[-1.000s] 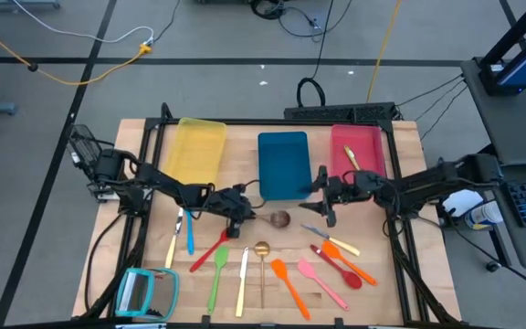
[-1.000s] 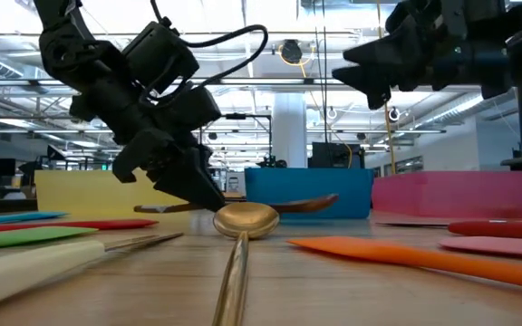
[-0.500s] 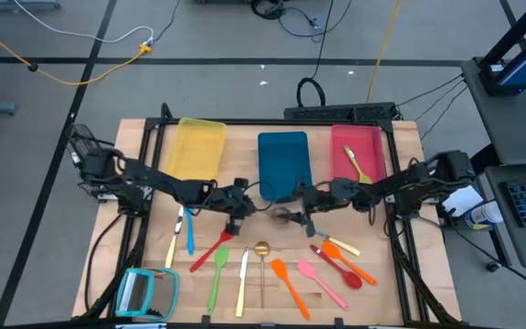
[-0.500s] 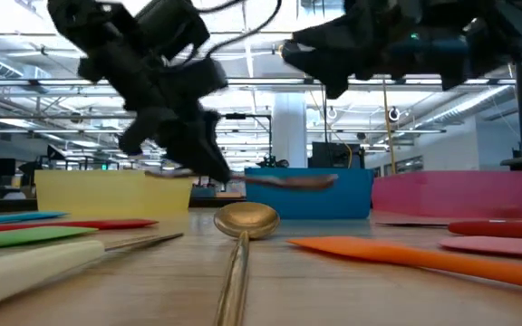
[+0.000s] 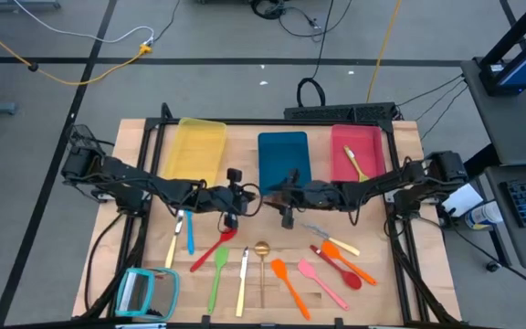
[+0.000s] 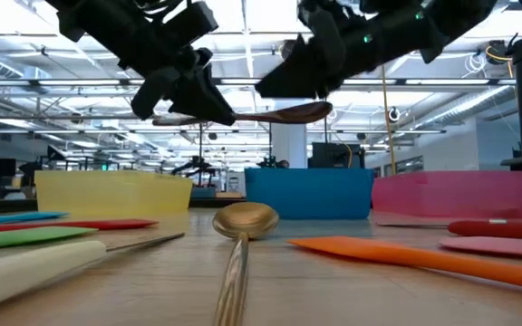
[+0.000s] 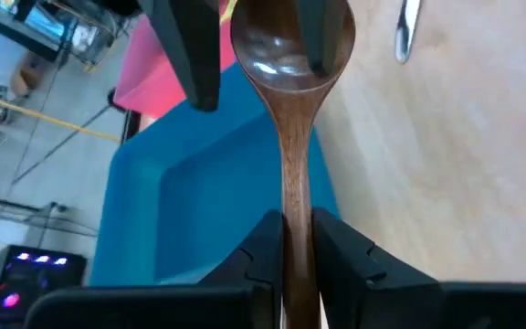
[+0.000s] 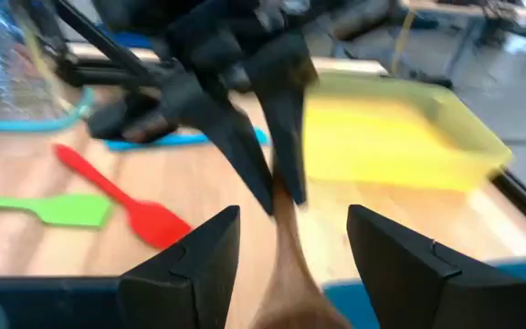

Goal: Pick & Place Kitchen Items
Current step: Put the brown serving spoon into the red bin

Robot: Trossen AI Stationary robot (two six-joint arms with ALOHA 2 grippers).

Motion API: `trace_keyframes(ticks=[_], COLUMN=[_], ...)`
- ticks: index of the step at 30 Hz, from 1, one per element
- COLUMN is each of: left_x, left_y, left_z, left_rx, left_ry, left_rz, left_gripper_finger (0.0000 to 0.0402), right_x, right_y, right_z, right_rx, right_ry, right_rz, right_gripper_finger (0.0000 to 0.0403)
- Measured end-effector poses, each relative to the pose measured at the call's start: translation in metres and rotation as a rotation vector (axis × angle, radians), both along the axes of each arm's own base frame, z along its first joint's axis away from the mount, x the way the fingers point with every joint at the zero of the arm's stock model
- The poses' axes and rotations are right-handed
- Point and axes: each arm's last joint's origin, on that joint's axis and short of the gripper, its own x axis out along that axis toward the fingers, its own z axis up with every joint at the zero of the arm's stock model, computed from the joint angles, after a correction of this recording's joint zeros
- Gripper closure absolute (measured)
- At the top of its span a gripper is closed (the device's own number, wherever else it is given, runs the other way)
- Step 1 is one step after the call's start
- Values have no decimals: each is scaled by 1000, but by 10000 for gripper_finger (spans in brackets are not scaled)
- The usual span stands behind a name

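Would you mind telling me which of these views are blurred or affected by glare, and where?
Right wrist view: soft throughout, the left gripper and the wooden spoon smeared. Left wrist view: sharp, with a bright highlight in the spoon's bowl. Low view: ceiling lights glare behind the dark arms, and the gold spoon blurs near the lens. High view: evenly lit, no strong glare.

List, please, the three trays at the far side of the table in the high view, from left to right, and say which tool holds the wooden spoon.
Yellow tray → blue tray → pink tray. The left tool holds the wooden spoon by its handle, lifted off the table.
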Motion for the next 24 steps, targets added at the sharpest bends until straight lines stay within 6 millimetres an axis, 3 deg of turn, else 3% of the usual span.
trace_keyframes(ticks=[4, 9, 16, 19, 24], left_x=[1, 5, 7, 8, 8], left_y=[1, 1, 2, 2, 3], left_z=[1, 4, 5, 6, 7], left_rx=[54, 28, 17, 15, -6], left_ry=[2, -52, -75, -88, -95], left_rz=[-11, -70, -85, -84, -85], left_gripper_finger=[343, 357, 346, 350, 358], right_x=[3, 8, 10, 12, 12], right_y=[-5, -13, -18, -18, -17], right_z=[-12, -25, -27, -24, -23], right_rx=[-2, -32, -110, -152, -203], right_ry=[47, 88, 87, 64, 59], right_rz=[-22, -38, -47, -33, 11], right_gripper_finger=[207, 207, 209, 230, 298])
